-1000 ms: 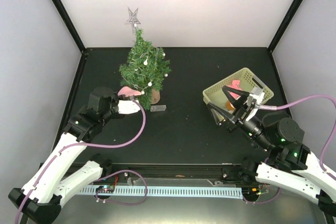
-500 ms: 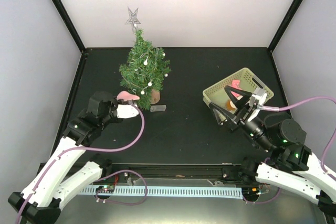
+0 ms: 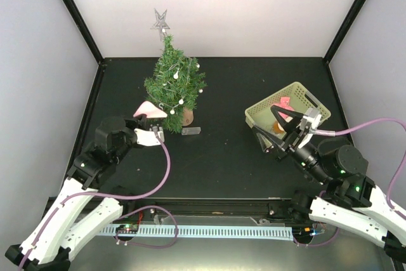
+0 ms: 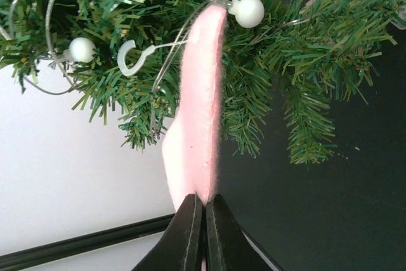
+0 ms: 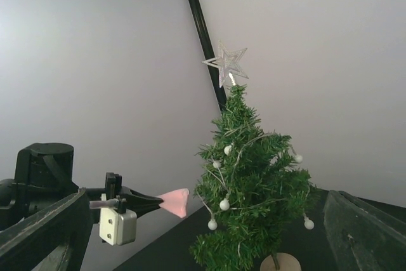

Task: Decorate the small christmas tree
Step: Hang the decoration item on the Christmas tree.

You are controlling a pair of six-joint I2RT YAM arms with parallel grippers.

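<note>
Ahead of the left tool [image 4: 204, 204], a pink felt ornament [image 4: 196, 125] stands edge-on, its far end among the lower boughs of the small christmas tree [image 3: 174, 84]. Since a second ago the left arm has risen a little and turned its tool. The ornament has slid a little away from the tree's stump base [image 3: 188, 117]. The tree itself stands where it did, at the far left of the worktop [image 3: 222, 157], with its star [image 3: 160, 22] on top and white beads [image 4: 247, 11] strung through it. The right tool [image 3: 263, 118] has barely shifted.

From above, the left tool's dark fingers are lost against the black worktop. A white hook [image 4: 130, 55] hangs beside the ornament; whether it has caught a bough cannot be told. The right tool covers part of the basket [image 3: 303, 88], so a pink piece [image 3: 284, 101] and an orange-brown one inside it show only in part.

The left tool is pinched tight on the ornament's near end. The right tool's jaws are spread wide and empty above the basket.
</note>
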